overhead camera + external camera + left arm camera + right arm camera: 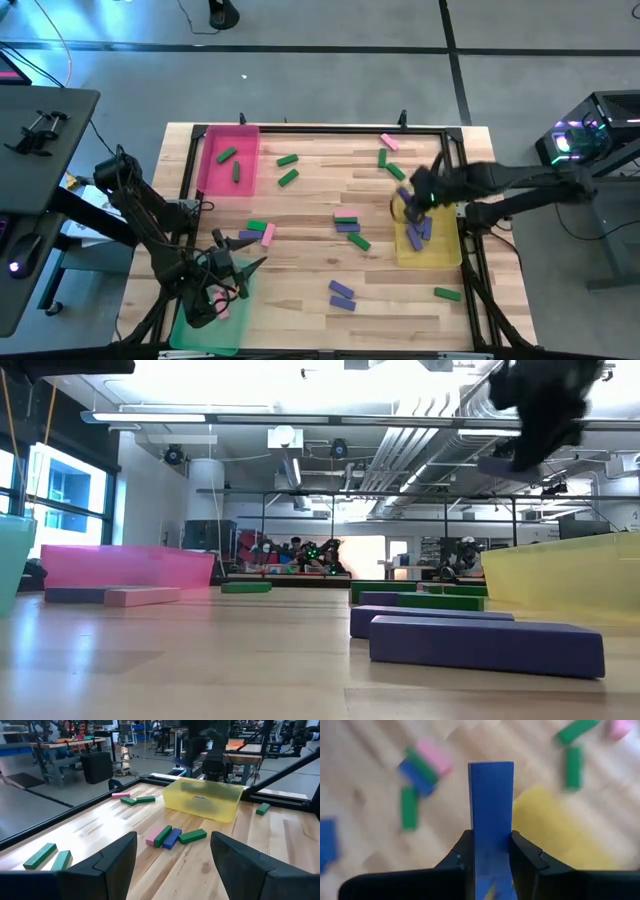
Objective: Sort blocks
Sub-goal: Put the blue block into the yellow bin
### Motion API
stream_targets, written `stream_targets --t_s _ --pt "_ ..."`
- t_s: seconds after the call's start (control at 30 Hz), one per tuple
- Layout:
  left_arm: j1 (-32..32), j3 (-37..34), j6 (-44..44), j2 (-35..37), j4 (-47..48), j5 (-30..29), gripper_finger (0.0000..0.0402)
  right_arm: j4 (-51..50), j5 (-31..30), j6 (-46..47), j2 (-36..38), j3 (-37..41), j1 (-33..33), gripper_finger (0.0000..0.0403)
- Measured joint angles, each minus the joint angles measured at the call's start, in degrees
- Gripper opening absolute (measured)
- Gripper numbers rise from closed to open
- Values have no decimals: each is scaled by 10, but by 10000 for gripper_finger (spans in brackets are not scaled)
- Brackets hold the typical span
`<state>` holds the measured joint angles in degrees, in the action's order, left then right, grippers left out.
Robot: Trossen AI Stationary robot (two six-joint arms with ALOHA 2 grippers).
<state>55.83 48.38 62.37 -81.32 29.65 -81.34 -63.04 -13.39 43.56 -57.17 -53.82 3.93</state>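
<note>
Overhead, the right hand (408, 197) grips a purple block (491, 815) above the yellow tray (443, 252) holding purple blocks.

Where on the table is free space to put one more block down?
Bare wood lies between the pink tray and the green tray, and along the near edge between the purple pair and a green block. Crowded: the spot mid-table where a few blocks lie together.
</note>
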Motion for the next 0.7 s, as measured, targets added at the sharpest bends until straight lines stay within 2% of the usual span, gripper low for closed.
stream_targets --t_s 0.13,0.3,0.57,0.7 --pt "0 0 0 0 0 0 243 -60 12 135 -32 0 113 55" --pt "0 0 -1 0 0 0 243 -128 39 261 -78 9 192 55" --pt "0 0 -1 0 0 0 243 -63 118 296 -108 133 196 55" --pt "-1 0 -1 0 0 -2 243 -55 99 288 -120 116 190 76"
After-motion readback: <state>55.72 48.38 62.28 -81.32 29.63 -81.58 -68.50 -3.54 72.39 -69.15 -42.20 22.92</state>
